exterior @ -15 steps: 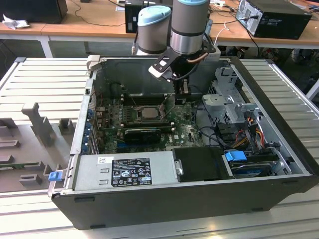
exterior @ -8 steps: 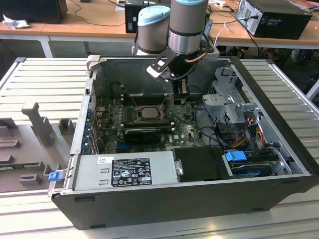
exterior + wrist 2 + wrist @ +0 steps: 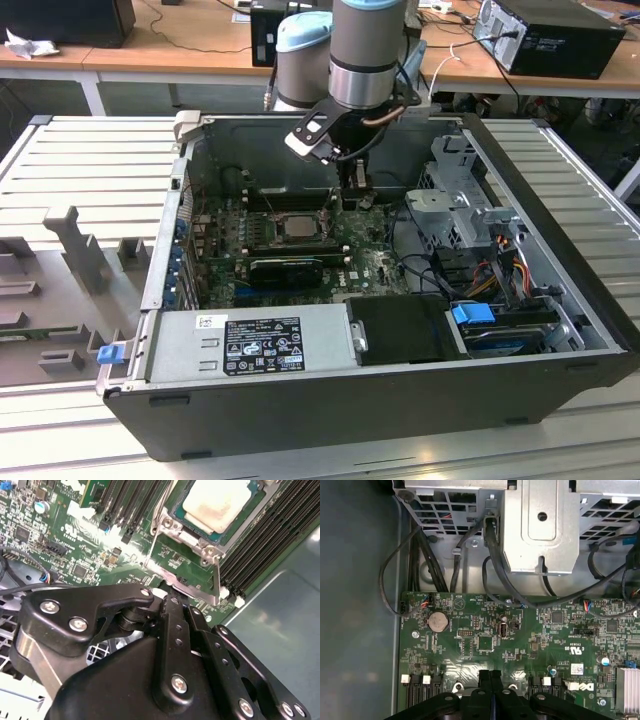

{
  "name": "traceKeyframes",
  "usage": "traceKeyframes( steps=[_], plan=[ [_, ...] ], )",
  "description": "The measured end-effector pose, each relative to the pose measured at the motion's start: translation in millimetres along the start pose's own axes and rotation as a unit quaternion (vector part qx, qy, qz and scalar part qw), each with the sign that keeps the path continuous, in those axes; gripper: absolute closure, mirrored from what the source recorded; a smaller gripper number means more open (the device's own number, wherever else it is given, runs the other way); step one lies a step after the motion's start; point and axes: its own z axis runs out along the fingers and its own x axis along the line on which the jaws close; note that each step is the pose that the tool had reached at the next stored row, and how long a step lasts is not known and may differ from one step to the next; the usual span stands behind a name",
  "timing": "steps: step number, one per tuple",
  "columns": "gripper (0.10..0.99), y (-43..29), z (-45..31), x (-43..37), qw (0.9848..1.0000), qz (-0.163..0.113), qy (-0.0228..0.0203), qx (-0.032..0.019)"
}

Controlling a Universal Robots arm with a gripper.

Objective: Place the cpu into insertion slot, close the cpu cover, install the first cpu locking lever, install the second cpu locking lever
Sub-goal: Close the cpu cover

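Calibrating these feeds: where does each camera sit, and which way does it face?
Exterior view: off-arm, above the open black computer case, looking down inside; grey arm and black gripper show.
First wrist view: behind the shut gripper, facing green motherboard and grey metal drive cage.
Second wrist view: behind the gripper, facing the pale silver square cpu.
Wrist views share gripper and motherboard.

I was working in what looked like an electronics lab or computer-assembly workshop. Directly beneath the pincer (image 3: 352, 188) lay an open desktop computer case (image 3: 400, 400), its green motherboard (image 3: 375, 265) bare, set on a ribbed metal worktable (image 3: 90, 160). Well behind the pincer ran wooden benches (image 3: 180, 55) carrying black computer boxes (image 3: 560, 35) and loose cables (image 3: 452, 55). Off to the pincer's side, toward the exterior view's left, sat a grey moulded fixture tray (image 3: 60, 270).
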Motion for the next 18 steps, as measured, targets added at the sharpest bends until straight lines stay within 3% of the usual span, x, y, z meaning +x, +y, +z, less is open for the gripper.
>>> traceKeyframes(
  steps=[4, 12, 18],
  plan=[
    [0.980, -6.3, -0.3, 0.1, 1.0000, 0.000, 0.0000, 0.0000],
    [0.980, -28.6, -0.5, 0.7, 1.0000, 0.000, 0.0002, -0.0001],
    [0.980, -33.1, 9.4, 0.8, 1.0000, 0.000, 0.0000, 0.0001]
  ],
)
